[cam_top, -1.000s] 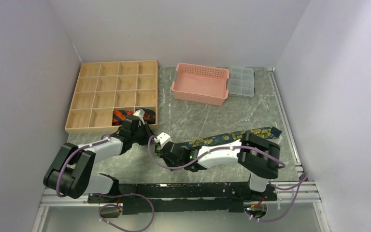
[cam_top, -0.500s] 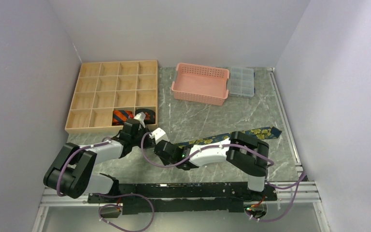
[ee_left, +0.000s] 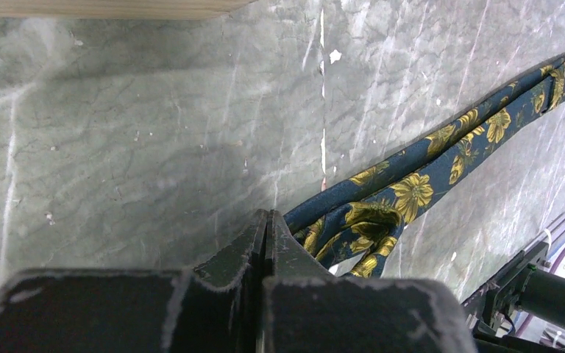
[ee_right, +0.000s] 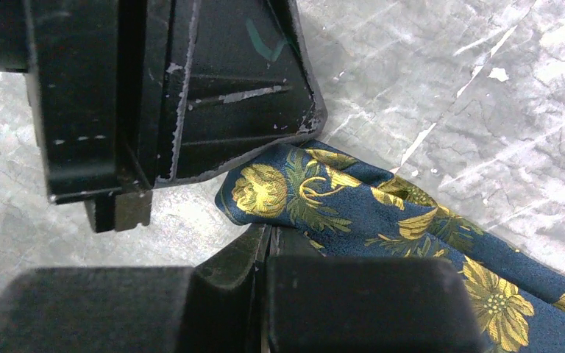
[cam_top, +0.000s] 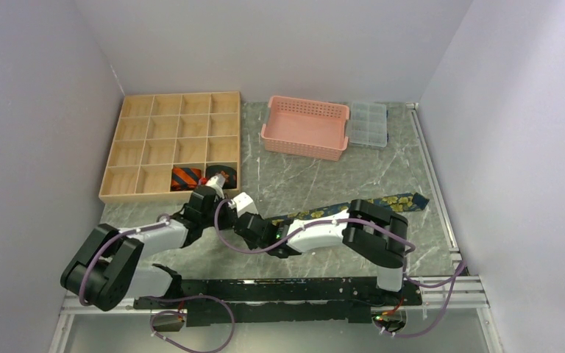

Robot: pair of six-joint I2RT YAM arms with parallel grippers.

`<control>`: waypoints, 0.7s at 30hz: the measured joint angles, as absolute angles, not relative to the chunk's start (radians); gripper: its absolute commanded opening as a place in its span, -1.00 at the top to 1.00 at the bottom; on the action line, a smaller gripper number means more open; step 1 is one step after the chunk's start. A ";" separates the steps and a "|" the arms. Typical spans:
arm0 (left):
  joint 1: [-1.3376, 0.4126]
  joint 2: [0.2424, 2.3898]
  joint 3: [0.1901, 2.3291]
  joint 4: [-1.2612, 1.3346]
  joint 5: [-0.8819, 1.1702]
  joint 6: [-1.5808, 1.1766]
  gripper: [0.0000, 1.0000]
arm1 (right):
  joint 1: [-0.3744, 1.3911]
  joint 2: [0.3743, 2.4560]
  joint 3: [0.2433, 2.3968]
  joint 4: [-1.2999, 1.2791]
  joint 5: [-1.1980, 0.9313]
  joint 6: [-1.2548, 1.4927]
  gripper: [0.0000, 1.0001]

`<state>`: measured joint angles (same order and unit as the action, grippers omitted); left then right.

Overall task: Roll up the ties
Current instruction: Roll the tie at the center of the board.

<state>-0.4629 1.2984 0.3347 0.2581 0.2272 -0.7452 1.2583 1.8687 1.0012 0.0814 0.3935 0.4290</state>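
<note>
At the left, the wooden divider tray [cam_top: 132, 196] holds two rolled ties in its near row: the orange-and-black striped tie [cam_top: 185, 176] and, one compartment to the right, the black tie with orange motifs [cam_top: 219, 175]. Just in front of the tray, the left gripper [ee_left: 267, 218] has its jaws pressed together. The doubled-over end of the floral tie [cam_top: 403, 198] bunches against its right finger, but no cloth shows between the pads, so I cannot tell whether it is pinched. Close beside it, the right gripper [ee_right: 268, 234] is also fully closed, tip down at that same folded end. The fabric runs out from under it, but a true pinch cannot be confirmed. From there the tie lies flat across the worktop [cam_top: 301, 176] and reaches towards the right edge. The pink basket [cam_top: 305, 141] and the clear organiser box [cam_top: 368, 123] stand well behind it.

The tie looks light, thin and limp, with a smooth weave that probably slides easily on the marbled surface. It will not hold a shape by itself, and a started roll would likely spring loose if let go. The best hold seems to be the folded end, taken across its full width so the core stays square. One gripper can pin the core while the other turns, since holding one edge alone would likely twist the band
</note>
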 measured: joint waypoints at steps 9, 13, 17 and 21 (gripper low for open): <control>-0.476 1.208 0.338 0.141 0.170 -0.743 0.60 | 1.258 1.729 0.884 0.062 0.356 0.423 0.62; -0.477 1.160 0.365 0.068 0.137 -0.731 0.42 | 1.257 1.618 0.865 0.025 0.329 0.419 0.38; -0.477 1.093 0.397 -0.007 0.100 -0.722 0.32 | 1.217 1.540 0.865 0.003 0.267 0.439 0.33; -0.477 1.002 0.398 -0.068 0.064 -0.727 0.27 | 1.095 1.522 0.865 0.002 0.158 0.484 0.34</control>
